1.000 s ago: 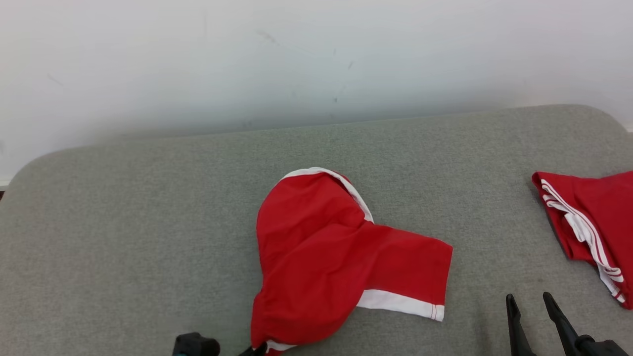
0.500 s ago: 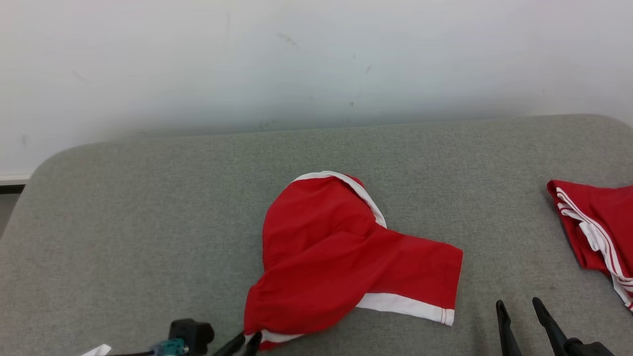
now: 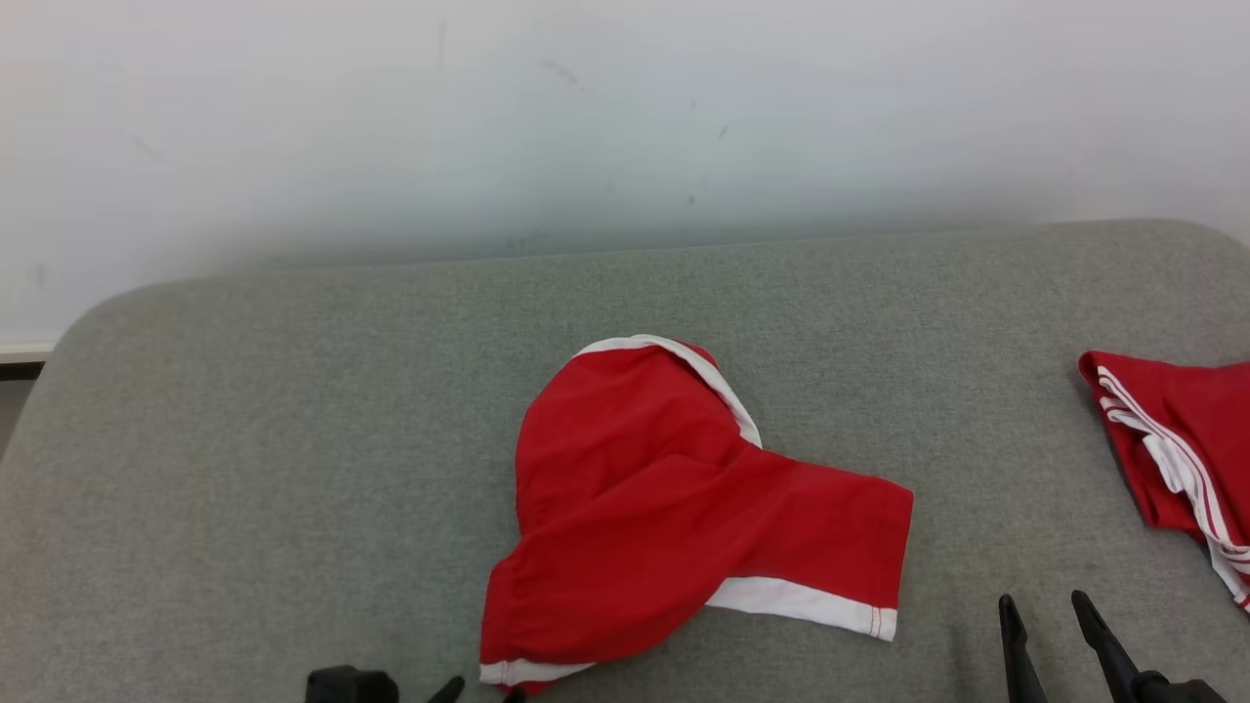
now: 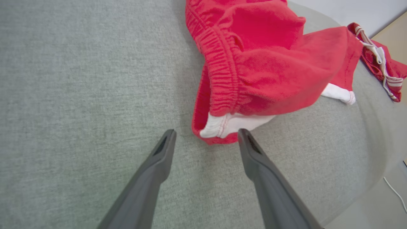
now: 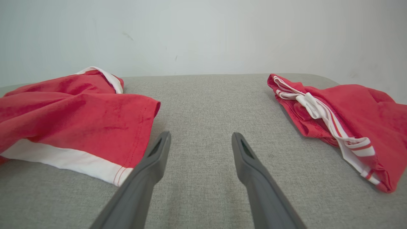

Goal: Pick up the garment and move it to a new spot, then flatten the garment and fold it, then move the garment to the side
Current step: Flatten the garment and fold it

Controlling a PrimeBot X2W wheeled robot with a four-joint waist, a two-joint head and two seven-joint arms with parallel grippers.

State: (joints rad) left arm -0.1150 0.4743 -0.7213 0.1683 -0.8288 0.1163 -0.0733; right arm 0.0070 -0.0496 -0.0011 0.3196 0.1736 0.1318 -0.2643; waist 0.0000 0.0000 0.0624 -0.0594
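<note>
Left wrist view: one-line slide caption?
Open left gripper at a white-hemmed corner of the crumpled red shorts on the grey cushion.

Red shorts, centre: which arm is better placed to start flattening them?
Left, probably. The left gripper has open jaws right at the near white-trimmed corner of the red shorts. The right gripper, also open, points at bare grey surface beside the leg hem, apart from the cloth.

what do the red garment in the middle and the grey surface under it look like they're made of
Red garment: soft matte knit cloth, maybe cotton or a blend; it slumps in loose folds, and its waistband is gathered like elastic. Grey surface: matte woven upholstery fabric, judging by its fine flecked weave; rounded corners hint at padding, unconfirmed.
</note>
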